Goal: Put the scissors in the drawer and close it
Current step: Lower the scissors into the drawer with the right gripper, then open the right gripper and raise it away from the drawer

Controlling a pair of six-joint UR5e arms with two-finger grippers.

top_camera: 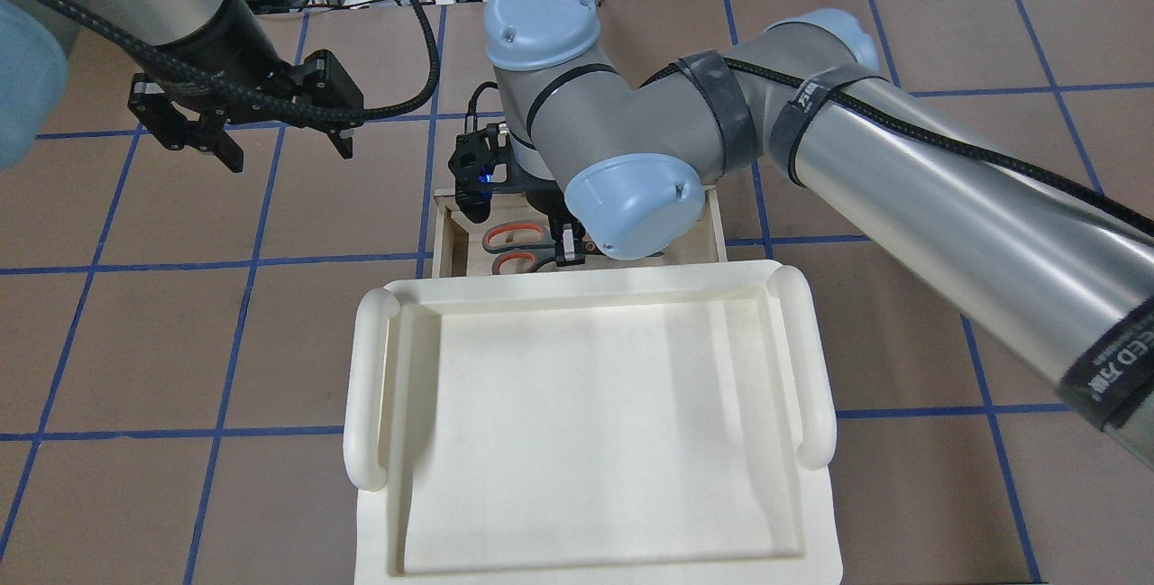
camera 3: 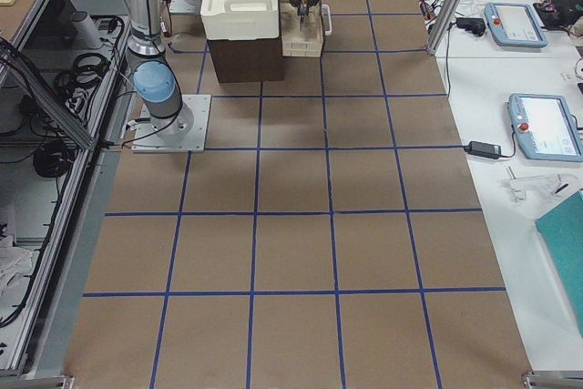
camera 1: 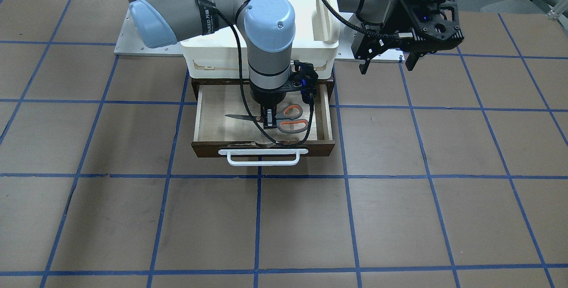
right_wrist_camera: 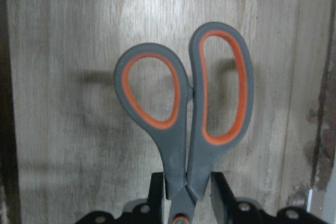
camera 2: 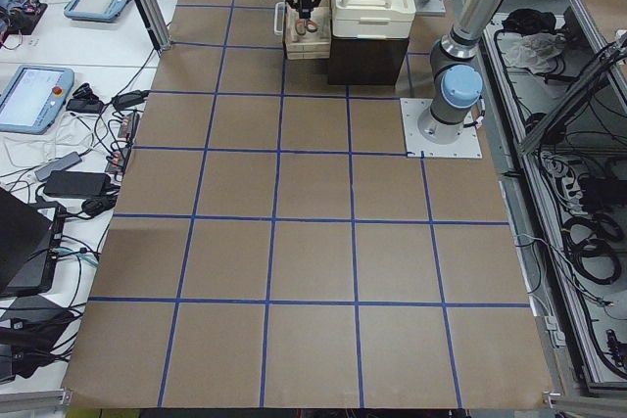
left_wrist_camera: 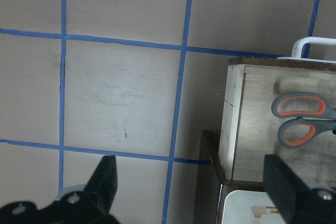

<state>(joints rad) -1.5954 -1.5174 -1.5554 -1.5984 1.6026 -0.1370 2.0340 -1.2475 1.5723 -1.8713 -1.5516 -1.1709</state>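
The scissors (camera 1: 290,118), with grey handles and orange-lined loops, are inside the open drawer (camera 1: 213,119), blades pointing toward the view's left. My right gripper (camera 1: 269,121) reaches down into the drawer and is opening around the scissors near their pivot. In the right wrist view the fingers (right_wrist_camera: 157,192) are on both sides of the scissors' neck (right_wrist_camera: 184,129), low over the plywood floor (right_wrist_camera: 63,103). My left gripper (camera 1: 386,61) is open and empty, hovering above the table beside the cabinet. Its wrist view shows the scissors (left_wrist_camera: 302,119) in the drawer (left_wrist_camera: 252,129).
A white plastic tray (top_camera: 577,423) sits on top of the dark brown cabinet, behind the drawer. The drawer's white bar handle (camera 1: 262,157) sticks out toward the table's open side. The table is brown with a blue tape grid (camera 1: 346,177).
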